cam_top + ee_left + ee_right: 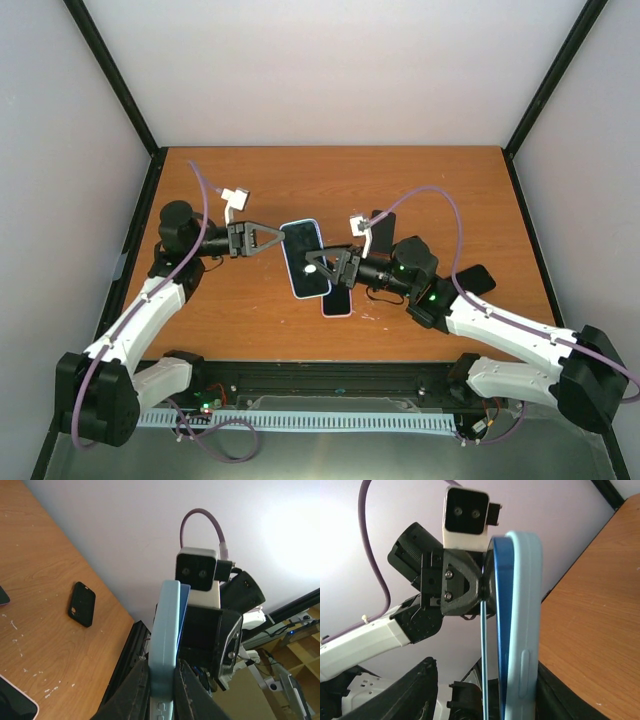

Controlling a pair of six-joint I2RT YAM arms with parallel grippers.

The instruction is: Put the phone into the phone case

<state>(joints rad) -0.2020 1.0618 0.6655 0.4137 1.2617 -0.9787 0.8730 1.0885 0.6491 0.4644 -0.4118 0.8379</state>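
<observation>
A light blue phone case [305, 258] with the dark blue phone [303, 250] lying in it hangs above the middle of the table. My left gripper [278, 238] is shut on the case's left edge. In the left wrist view both fingers press the case [165, 630], and the phone's blue edge [185, 605] shows just behind it. My right gripper [322, 268] stands open around the opposite edge. In the right wrist view the case [526, 620] rests against one finger [560, 695]. The phone [501, 605] is beside it, and a wide gap separates it from the other finger [415, 690].
A second phone in a pink case [337, 300] lies on the table under the right gripper. A black case [381, 228] lies behind the right arm and another black case [476, 278] lies to its right, also seen as [81, 604].
</observation>
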